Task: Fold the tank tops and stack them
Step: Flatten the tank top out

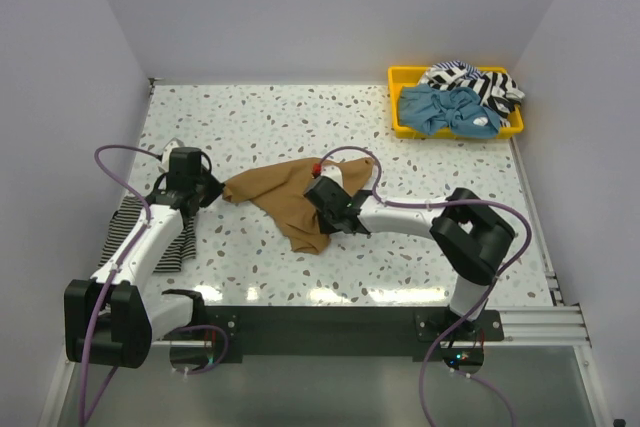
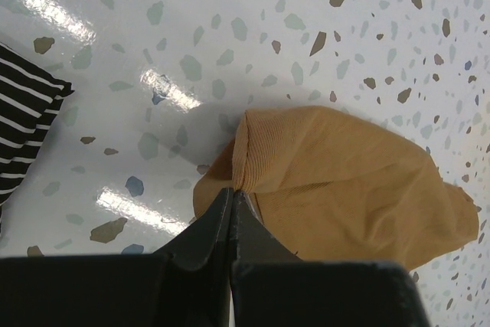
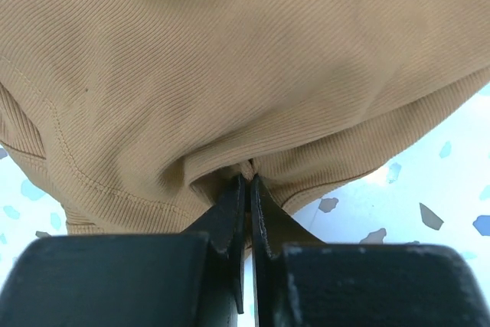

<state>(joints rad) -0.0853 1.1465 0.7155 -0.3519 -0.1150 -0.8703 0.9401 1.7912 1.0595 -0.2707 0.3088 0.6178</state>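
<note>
The tan-brown tank top (image 1: 280,195) lies crumpled near the middle of the speckled table (image 1: 260,117), between the two arms. The left gripper (image 1: 217,192) is at the garment's left end; the left wrist view shows its jaws pressed together on a bunched edge of the cloth (image 2: 344,189). The right gripper (image 1: 320,192) sits over the garment's right part; the right wrist view shows its jaws likewise closed, pinching a fold of the ribbed fabric (image 3: 230,51). A black-and-white striped tank top (image 1: 170,242) lies flat at the table's left side, partly covered by the left arm. The yellow tray (image 1: 398,107) stands at the far right corner, holding a light blue top (image 1: 450,112) and another striped top (image 1: 485,82), both unfolded.
</note>
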